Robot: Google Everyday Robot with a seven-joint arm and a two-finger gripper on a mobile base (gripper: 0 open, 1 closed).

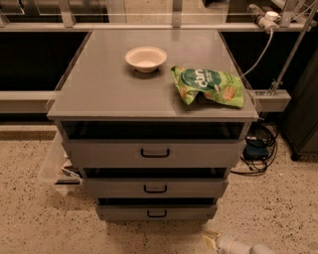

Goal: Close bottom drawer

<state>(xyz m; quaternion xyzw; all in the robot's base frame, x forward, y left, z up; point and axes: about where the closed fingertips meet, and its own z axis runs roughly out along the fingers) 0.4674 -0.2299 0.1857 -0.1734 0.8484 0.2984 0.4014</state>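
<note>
Seen from above and in front: a grey metal cabinet (104, 94) filling the middle of the frame, three drawers stacked in its face. On the flat top, a pale round bowl (146, 58) toward the back, upright and empty-looking; to its right and close beside it, a crumpled green snack bag (208, 85) lying flat near the right edge. Below the top, the top drawer (109, 154), tallest front, with a dark gap above it. Under that, the middle drawer (198, 188), again with a dark gap over its front. Lowest in the stack, in the lower centre of the frame, the bottom drawer (124, 212): slimmest front, small black bar handle (157, 214) at its middle, a dark strip of shadow above it, so standing open rather than flush. At the very bottom edge, lower right, the gripper (223, 242), a pale shape low over the speckled floor (30, 223), right of and below the bottom drawer, not touching it; open or shut, cannot tell. Left of the cabinet, a clear plastic bin (49, 167) on the floor. Right of it, a tangle of dark cables (259, 145). In the upper right corner, a power strip (259, 12) with a white cord (258, 52) hanging down.
</note>
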